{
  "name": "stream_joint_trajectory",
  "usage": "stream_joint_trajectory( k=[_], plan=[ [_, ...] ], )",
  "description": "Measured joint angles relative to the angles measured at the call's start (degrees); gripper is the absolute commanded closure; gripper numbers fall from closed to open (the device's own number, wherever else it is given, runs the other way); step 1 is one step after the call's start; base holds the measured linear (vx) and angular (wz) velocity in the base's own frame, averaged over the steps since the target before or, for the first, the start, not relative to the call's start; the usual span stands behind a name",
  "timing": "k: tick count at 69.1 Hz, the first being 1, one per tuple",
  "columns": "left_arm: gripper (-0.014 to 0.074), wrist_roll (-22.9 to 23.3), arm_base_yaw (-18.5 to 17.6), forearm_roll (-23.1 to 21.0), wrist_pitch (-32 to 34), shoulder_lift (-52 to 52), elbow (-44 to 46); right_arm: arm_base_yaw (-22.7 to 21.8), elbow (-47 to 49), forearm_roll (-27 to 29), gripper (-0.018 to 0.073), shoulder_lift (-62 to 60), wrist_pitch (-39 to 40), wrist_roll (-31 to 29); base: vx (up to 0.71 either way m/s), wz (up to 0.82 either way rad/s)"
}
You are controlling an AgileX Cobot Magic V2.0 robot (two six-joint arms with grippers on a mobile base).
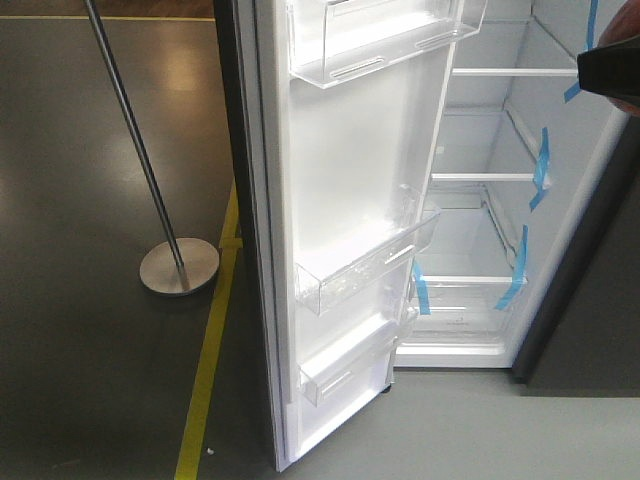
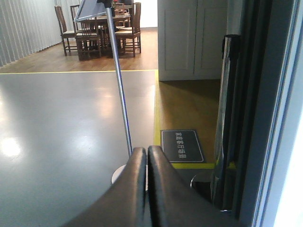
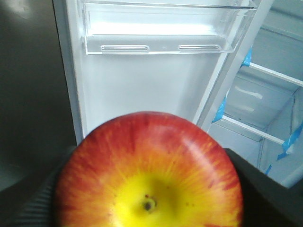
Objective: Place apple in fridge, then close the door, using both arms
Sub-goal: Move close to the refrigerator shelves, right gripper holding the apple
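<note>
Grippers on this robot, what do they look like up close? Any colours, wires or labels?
The left gripper has two smooth, slightly glossy black fingers, curved and narrowing to rounded tips. The right gripper is black too, and one of its fingers shows fine ribbing. No cables, labels or markings show; the arms themselves are out of view.

I count one apple (image 3: 149,175). One fridge (image 1: 480,335), with one door (image 1: 350,150). Three clear bins (image 1: 385,45) hang on that door. Inside the fridge, three white shelves (image 1: 485,177) show, with at least four blue tape strips (image 1: 541,160). One metal pole (image 1: 135,140) stands on one round base (image 1: 178,266). There is one yellow floor line (image 1: 205,380) and one dark floor sign (image 2: 182,145). The wooden chairs (image 2: 130,28) number at least three, too crowded to count exactly.
</note>
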State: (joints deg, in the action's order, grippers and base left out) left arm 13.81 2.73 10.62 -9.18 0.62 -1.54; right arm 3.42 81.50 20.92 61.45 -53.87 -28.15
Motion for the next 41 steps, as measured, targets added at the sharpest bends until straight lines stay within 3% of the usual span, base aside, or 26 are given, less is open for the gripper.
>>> stream_joint_trajectory(
  k=[41],
  plan=[
    [0.0604, 0.0, 0.0, 0.0, 0.0, 0.0, 0.0, 0.0, 0.0, 0.0, 0.0483, 0.0, 0.0, 0.0, 0.08, -0.02]
  ],
)
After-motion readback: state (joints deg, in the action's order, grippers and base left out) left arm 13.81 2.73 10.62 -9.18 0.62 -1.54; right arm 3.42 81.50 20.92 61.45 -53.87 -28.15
